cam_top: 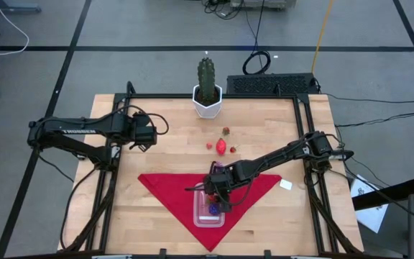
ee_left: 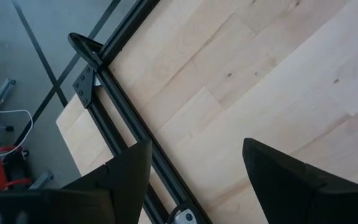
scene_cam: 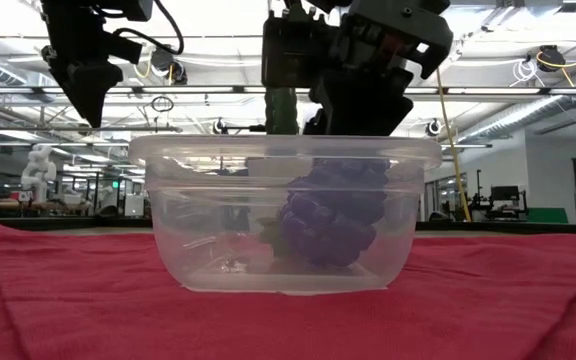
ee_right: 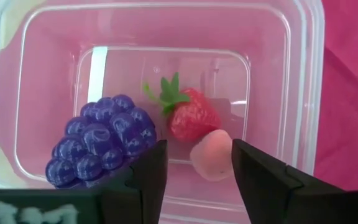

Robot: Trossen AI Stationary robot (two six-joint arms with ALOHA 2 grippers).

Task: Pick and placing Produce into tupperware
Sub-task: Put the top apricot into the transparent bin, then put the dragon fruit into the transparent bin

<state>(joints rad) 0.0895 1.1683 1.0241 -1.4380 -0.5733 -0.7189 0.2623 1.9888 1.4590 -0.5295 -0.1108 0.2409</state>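
Tupperware [ee_right: 303,93] | right hand [ee_right: 199,167] above, partly open, pink piece [ee_right: 210,155] between fingers

The overhead camera looks straight down on the whole table [cam_top: 157,155]. The low camera sits at tabletop level, close against the tupperware [scene_cam: 283,215], facing the room. The right wrist camera looks down into that same container at close range. The left wrist camera views bare tabletop and its edge.
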